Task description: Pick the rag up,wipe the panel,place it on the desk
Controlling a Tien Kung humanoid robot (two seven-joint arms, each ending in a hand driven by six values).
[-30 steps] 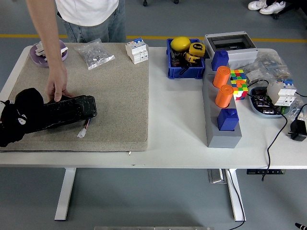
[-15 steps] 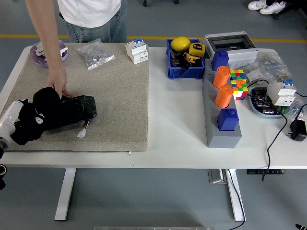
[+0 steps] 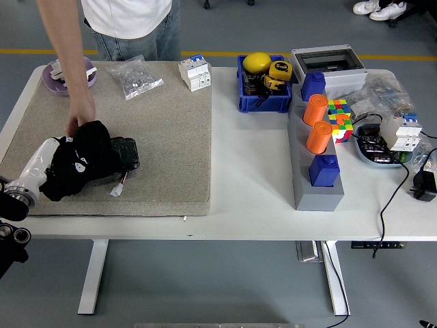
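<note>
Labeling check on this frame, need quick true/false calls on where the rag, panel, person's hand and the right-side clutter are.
1. The left hand presses a black rag on the black panel. True.
2. The panel lies on bare white table. False: it lies on the beige mat.
3. A person's hand is at the panel's far edge. True.
4. The robot's right hand holds the cube. False: no right hand is in view; the cube sits on the table.
5. The blue bin is empty. False: it holds a yellow object and tape measure.
</note>
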